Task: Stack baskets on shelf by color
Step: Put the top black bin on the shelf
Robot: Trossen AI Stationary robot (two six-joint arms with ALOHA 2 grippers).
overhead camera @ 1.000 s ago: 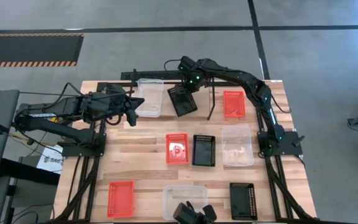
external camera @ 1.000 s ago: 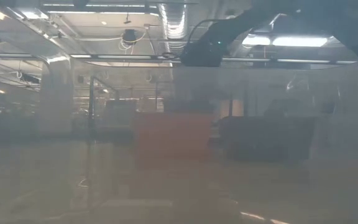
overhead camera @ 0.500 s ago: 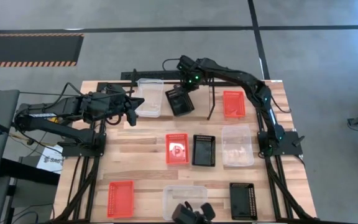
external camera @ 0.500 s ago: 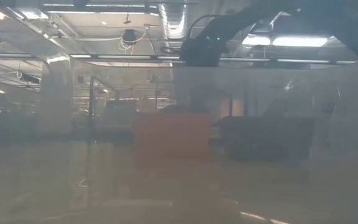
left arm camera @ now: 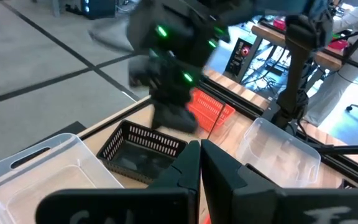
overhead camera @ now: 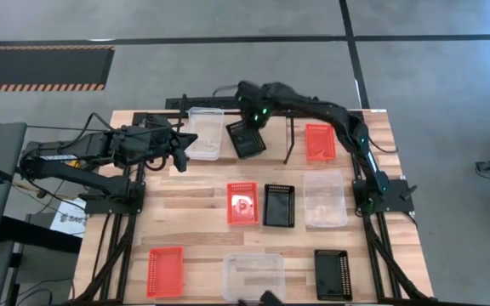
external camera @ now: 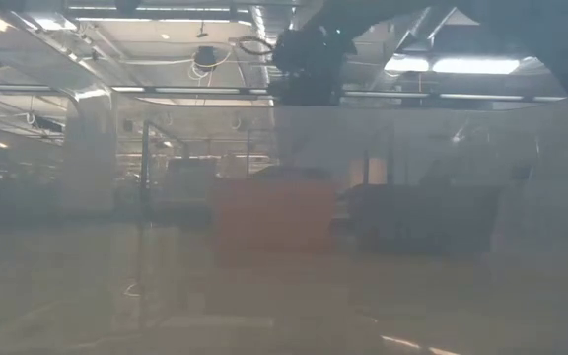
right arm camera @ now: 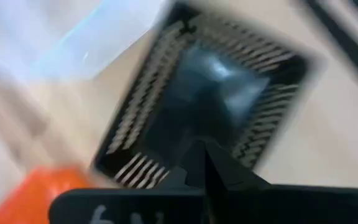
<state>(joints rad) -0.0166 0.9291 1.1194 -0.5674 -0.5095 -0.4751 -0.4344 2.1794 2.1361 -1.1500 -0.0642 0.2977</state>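
On the shelf [overhead camera: 289,136], black basket [overhead camera: 246,138] now sits released; right gripper [overhead camera: 247,109] has lifted clear, seemingly closed empty.

Your wooden slat desk [overhead camera: 202,200] carried six baskets: orange [overhead camera: 242,202], black [overhead camera: 279,205] and clear [overhead camera: 324,198] in the middle row; orange [overhead camera: 164,270], clear [overhead camera: 253,275] and black [overhead camera: 333,273] along the near edge. The shelf [overhead camera: 281,134] at the far edge bore a clear [overhead camera: 204,133], a black [overhead camera: 246,138] and an orange basket [overhead camera: 319,141].
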